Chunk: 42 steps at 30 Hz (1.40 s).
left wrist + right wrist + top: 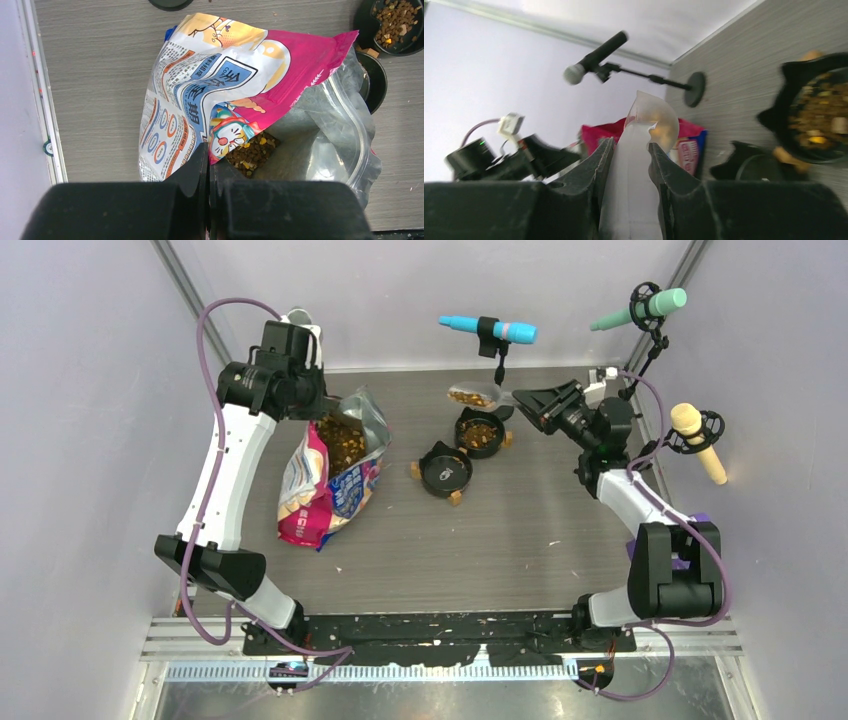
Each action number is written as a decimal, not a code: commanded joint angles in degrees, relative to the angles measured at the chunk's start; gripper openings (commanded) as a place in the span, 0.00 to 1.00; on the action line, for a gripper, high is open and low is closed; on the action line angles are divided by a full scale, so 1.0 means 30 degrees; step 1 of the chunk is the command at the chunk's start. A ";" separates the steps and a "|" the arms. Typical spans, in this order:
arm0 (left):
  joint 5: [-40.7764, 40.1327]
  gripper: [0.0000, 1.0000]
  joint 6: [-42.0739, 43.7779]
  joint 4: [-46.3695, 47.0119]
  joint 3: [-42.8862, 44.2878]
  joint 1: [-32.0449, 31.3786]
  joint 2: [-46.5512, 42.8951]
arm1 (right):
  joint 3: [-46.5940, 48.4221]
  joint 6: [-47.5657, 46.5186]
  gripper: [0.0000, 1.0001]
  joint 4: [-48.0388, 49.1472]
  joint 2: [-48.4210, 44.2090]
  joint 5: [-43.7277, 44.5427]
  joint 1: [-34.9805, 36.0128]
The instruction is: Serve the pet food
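At 9 o'clock of table centre, overhead view: noted bag [330, 480] standing upright, mouth spread open, kibble [340, 437] showing inside. Found left gripper [320, 405] clamped fully tight on upper rim of that mouth, propping it up. Confirmed from left wrist view: fingers [195, 170] pressed together at pink edge of bag.

Toward 1 o'clock: found right gripper [522, 400] narrowed onto handle of clear scoop [472, 396], loaded with more kibble and held at 12 o'clock rim of filled bowl [481, 433]. Height above rim not resolvable. Noted second bowl [445, 471] just beside, at 7 o'clock of the first, apparently unserved.

Risks, as judged:
- Tipping scoop while off-centre from a bowl: pellets scattered on table [520, 540].
- Pouring again into filled bowl: overflow, second bowl left bare.
- Slick handle twisting in a partial pinch: early dump.
- Letting go of rim: mouth collapsing, no room for another dip; tugging instead could tip bag and spill.

Orientation: bag's long axis upright, base down, mouth facing up. Scoop's long axis along 3–9 o'clock, handle at 3, cup toward 9.
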 commanded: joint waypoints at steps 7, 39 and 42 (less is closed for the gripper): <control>-0.0362 0.00 0.0267 0.0488 0.1293 0.0158 -0.1114 | 0.0184 -0.5957 0.05 -0.4769 -0.0519 0.3611 -0.1334; -0.0114 0.00 0.0150 0.0555 0.0856 0.0188 -0.1250 | 0.7193 -1.5842 0.05 -1.6333 -0.0101 1.5045 0.4520; 0.0030 0.00 0.0121 0.0639 0.0726 0.0188 -0.1315 | 0.8023 -1.5534 0.05 -1.6541 -0.1104 1.2381 0.4636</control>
